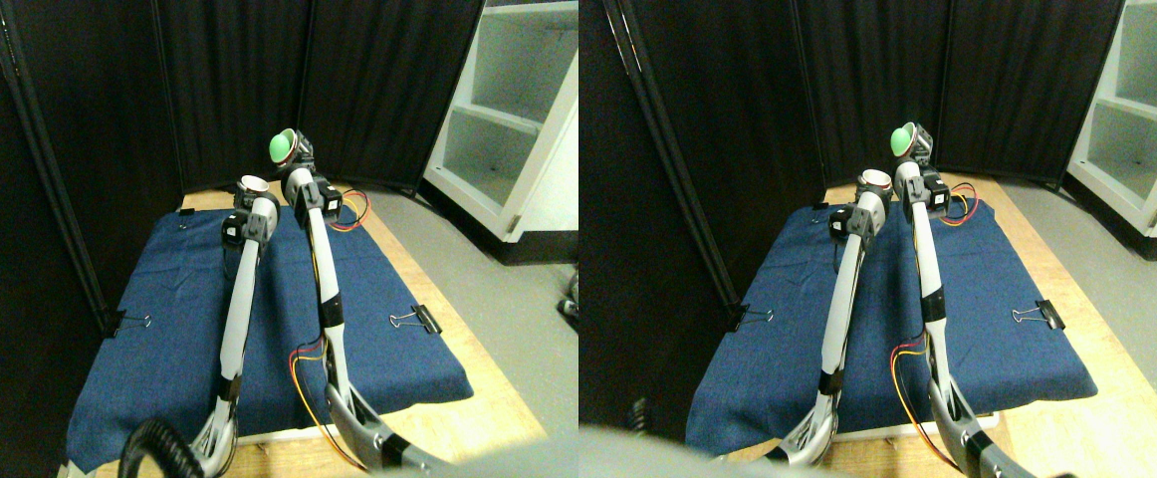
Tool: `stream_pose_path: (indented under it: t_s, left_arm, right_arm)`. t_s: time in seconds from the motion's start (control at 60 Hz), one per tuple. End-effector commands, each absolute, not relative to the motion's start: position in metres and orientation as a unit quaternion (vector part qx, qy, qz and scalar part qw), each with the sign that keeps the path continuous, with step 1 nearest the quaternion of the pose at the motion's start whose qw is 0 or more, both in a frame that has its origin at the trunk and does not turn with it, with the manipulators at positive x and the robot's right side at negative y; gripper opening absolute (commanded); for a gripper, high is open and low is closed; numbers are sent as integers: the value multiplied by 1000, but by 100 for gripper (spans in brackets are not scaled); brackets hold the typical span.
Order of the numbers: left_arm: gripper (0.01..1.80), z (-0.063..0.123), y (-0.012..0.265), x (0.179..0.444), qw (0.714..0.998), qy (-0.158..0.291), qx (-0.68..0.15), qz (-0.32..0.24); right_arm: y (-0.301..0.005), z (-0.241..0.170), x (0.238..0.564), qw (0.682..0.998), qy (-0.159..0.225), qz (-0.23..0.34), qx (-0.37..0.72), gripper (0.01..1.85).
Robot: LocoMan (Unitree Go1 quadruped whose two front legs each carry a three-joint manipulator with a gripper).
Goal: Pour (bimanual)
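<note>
Both manipulators reach far out over the blue cloth (379, 329). My right gripper (292, 157) is raised highest and is shut on a green cup (282, 146), which tilts to the left. Just below and left of it, my left gripper (252, 199) is shut on a white cup (254, 184) that stands upright with its mouth up. The green cup's rim hangs above and slightly right of the white cup's mouth. I cannot see what is inside either cup.
The blue cloth is clipped to a wooden board (479, 418) with black binder clips (423, 319) at its sides. Black curtains (230, 90) close off the back and left. A white shelf unit (509, 129) stands at the right on a grey floor (529, 309).
</note>
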State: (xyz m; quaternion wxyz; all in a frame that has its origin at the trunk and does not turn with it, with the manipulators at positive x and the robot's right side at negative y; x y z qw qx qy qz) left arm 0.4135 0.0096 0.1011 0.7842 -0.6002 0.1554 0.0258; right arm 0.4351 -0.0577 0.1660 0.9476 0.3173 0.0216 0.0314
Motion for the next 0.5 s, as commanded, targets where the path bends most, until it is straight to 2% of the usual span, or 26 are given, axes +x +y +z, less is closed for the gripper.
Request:
stream_pose_path:
  t_s: [0.017,0.25,0.5]
  left_arm:
    - [33,107,7,412,778,136,-613,17]
    - [33,101,6,412,777,135,-614,31]
    - [33,101,4,413,776,135,-616,19]
  right_arm:
    - [-58,180,431,945,1,40,324,33]
    - [-61,186,426,950,15,39,309,33]
    - [-65,187,421,955,23,39,293,33]
